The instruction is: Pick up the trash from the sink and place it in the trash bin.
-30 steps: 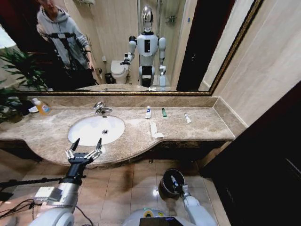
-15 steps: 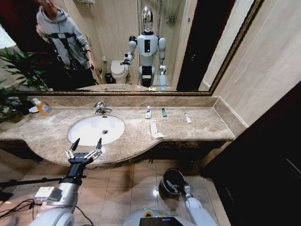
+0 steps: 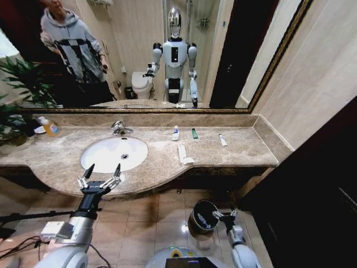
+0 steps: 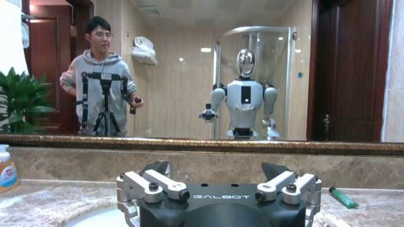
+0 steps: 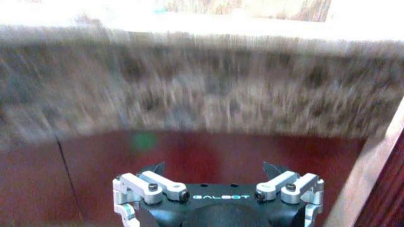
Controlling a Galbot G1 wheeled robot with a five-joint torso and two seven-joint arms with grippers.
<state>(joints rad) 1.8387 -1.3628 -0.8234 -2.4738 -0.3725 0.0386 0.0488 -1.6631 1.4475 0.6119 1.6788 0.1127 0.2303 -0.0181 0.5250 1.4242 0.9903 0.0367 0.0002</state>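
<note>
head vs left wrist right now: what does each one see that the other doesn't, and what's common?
Head only: the sink basin with its drain, the trash bin on the floor, the right gripper open beside it, a white strip and white tubes on the counter.
Left wrist only: nothing extra of the task's things.
Both: the left gripper, open at the counter's front edge, the green tube, the soap bottle, the mirror.

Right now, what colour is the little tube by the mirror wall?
Green tube, clearest in the left wrist view.

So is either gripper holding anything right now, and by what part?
Nothing is held. The right gripper is open and empty beside the trash bin; the left gripper is open and empty at the sink's front edge.
</note>
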